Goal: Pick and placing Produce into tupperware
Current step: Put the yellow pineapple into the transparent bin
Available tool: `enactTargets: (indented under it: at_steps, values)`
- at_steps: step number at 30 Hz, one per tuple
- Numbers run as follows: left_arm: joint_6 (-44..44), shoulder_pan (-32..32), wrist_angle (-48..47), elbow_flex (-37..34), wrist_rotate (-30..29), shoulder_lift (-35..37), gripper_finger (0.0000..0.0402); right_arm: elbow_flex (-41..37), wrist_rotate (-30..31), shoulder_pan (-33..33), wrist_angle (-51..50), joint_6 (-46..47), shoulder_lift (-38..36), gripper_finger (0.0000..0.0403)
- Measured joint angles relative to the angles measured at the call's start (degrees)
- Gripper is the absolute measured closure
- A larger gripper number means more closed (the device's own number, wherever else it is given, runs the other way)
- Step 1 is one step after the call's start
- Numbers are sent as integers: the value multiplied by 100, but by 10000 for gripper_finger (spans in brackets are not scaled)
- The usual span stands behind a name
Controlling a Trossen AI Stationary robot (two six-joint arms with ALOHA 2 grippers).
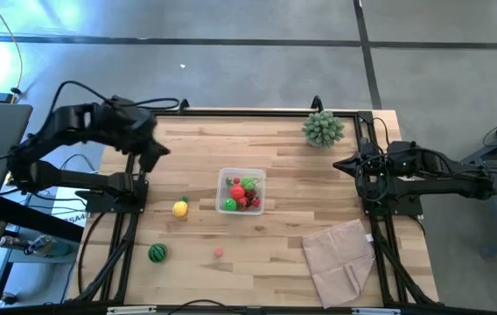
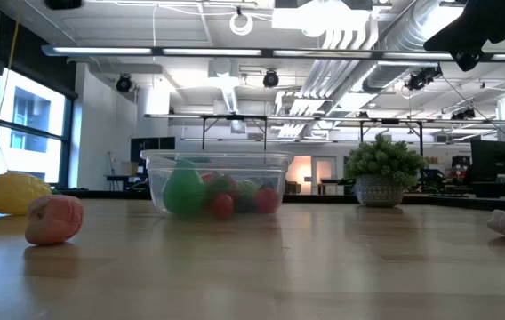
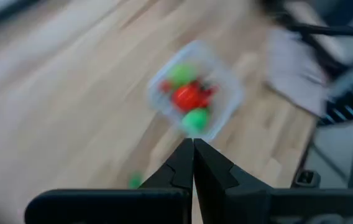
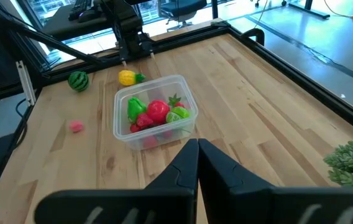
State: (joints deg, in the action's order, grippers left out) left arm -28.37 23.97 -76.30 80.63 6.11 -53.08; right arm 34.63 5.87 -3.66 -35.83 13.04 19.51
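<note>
Sitting on a wood table [image 1: 275, 254]: tub [image 1: 241, 192] in the middle, full of red and green produce [image 4: 156, 112]. Pineapple [image 1: 180, 208] just beside the tub, melon [image 1: 157, 253] near the front edge, small pink piece [image 1: 219, 252] well apart from both. Plant [image 1: 323, 129] at the back, cloth [image 1: 339, 255] at the front. Big room with pipes and lights behind. Left claw [image 3: 193, 149] up high, pressed together, holding nothing, view blurry. Right claw [image 4: 197, 147] together too, off to the side. Cloth cut off in the low view.

Clear tupperware [image 1: 241, 192] half-full; pineapple [image 1: 180, 208] beside
</note>
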Motion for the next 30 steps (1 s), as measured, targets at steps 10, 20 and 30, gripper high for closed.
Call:
enactTargets:
  at_steps: [10, 20, 30]
  values:
    - [-2931, -3, -1242, -515, -255, 12, 401, 0, -2, 0, 0, 0, 0, 402]
    - [-3473, -383, -1176, -2160, 121, -673, 401, 0, -1, 0, 2, 0, 0, 402]
    - [-4852, -1647, 955, -3117, 306, -802, 401, 0, -2, 0, 2, -1, 0, 402]
